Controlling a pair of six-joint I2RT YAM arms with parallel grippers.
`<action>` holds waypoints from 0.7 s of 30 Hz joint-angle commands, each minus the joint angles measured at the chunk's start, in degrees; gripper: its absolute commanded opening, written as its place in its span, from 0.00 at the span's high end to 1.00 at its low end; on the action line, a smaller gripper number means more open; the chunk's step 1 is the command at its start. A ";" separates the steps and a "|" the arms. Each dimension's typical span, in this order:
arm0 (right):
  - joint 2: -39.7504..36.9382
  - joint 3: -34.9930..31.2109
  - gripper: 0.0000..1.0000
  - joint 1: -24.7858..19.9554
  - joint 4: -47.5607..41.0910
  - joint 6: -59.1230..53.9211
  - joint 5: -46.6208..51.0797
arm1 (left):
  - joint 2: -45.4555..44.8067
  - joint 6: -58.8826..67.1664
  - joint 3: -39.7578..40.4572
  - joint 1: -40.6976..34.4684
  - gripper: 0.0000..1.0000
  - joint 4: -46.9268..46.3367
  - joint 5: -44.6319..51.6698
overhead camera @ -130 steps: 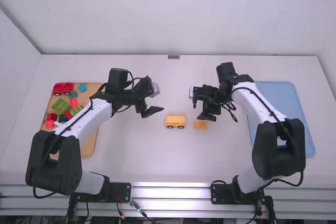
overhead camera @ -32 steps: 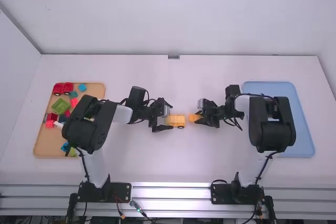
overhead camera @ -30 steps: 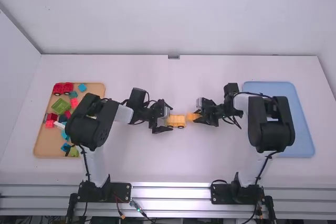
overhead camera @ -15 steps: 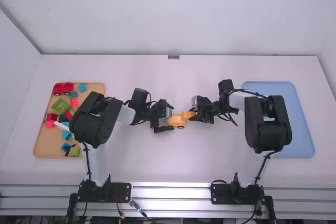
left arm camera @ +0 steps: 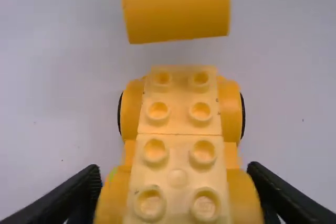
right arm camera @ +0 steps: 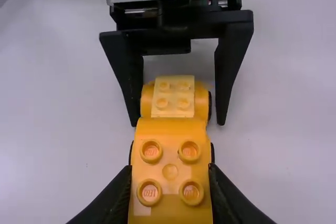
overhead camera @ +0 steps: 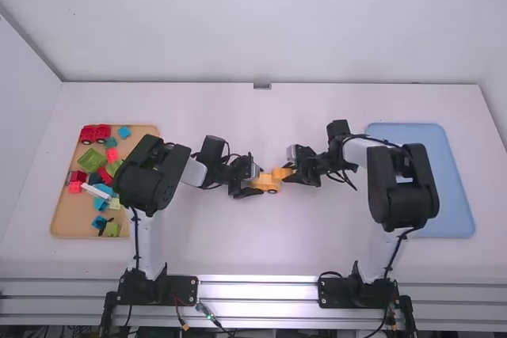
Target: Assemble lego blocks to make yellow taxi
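1. The yellow wheeled base (overhead camera: 268, 184) stands upright on the white table (overhead camera: 214, 243), around the middle, its studs facing up. Its length runs left to right.
2. The left gripper (overhead camera: 254, 183) reaches in from the left and is open – its fingers (right arm camera: 231, 72) stand apart on either side of the base's left part, with a thin gap showing along one side.
3. The right gripper (overhead camera: 291, 172) comes in from the right and is clamped on the orange-yellow block (overhead camera: 281, 172), a rounded piece with four studs on top.
4. That block is held by the base's right end, a little to the far side in the high view. The left wrist view shows a strip of table between the two – they are apart.
5. At the left lies a wooden tray (overhead camera: 58, 223) with loose pieces: a red wheeled piece (overhead camera: 95, 134) in its far part, a green block (overhead camera: 91, 160) nearer, then a white bar (overhead camera: 96, 191), and a blue piece (overhead camera: 99, 222) towards the near edge.
6. At the right lies a blue tray (overhead camera: 454, 199), partly behind the right arm.
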 commanded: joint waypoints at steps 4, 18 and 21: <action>0.68 1.16 0.67 1.22 0.61 0.37 -1.64 | 0.17 1.14 0.66 -0.61 0.41 -0.20 1.66; 0.68 -2.19 0.72 8.24 15.67 16.11 2.27 | 0.17 0.85 0.79 -0.61 0.51 0.04 1.62; 0.68 -3.65 0.72 8.22 19.10 17.77 2.27 | 0.17 0.15 0.79 -0.61 0.51 0.04 1.53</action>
